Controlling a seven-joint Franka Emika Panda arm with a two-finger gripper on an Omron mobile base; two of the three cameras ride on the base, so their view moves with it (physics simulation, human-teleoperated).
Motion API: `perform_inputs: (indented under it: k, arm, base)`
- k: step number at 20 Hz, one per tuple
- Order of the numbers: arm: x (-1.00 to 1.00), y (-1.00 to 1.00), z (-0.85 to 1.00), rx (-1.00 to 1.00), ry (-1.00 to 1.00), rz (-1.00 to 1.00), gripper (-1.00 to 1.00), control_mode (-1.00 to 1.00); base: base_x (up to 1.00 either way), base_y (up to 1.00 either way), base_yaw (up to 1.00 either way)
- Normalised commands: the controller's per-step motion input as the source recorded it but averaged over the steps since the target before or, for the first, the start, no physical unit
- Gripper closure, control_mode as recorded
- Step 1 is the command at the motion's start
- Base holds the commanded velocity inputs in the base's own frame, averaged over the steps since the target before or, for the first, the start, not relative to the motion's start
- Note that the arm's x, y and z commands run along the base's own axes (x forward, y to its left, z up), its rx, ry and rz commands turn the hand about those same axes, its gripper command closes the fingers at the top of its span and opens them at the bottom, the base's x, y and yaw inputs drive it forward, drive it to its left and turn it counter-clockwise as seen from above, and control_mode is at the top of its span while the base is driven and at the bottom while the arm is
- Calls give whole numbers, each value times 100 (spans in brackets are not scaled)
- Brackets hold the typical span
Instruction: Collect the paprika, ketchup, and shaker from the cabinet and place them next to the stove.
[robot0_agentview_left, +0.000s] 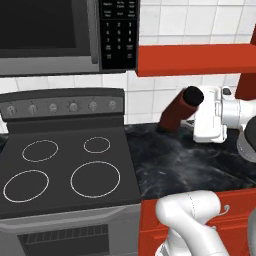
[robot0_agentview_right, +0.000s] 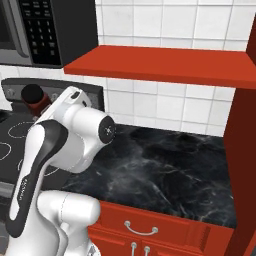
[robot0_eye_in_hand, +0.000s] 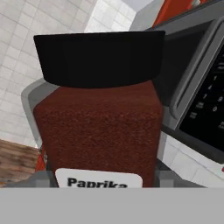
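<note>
microwave (robot0_agentview_left: 65, 35): mounted above, dark door, black keypad at right | counter (robot0_agentview_left: 200, 160): black marble, white veins | wall tiles (robot0_agentview_right: 165, 107): white, behind counter | drawer (robot0_agentview_right: 142, 227): red front, silver handle, under counter

I'm looking at my arm (robot0_agentview_right: 65, 145): glossy white rounded shells, a dark band running along one link, a dark round joint cap with a tiny mark.
</note>
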Motion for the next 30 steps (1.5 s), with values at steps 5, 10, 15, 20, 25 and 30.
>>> perform_inputs:
  k: [5, 10, 15, 20, 25, 30]
  arm:
    - [5, 0, -8, -1, 5, 0, 100, -100]
    - [36, 0, -76, -11, 33, 0, 100, -100]
    - [53, -11, -54, -2, 28, 0, 100, -100]
    - [68, -23, -37, 0, 17, 0, 100, -100]
    - [73, -20, -48, 0, 8, 0, 100, -100]
    - [71, -13, -62, 0, 0, 0, 100, -100]
  base:
    - [28, 0, -4]
    - [0, 0, 0]
    - [0, 0, 0]
    - [0, 0, 0]
    - [0, 0, 0]
    - [0, 0, 0]
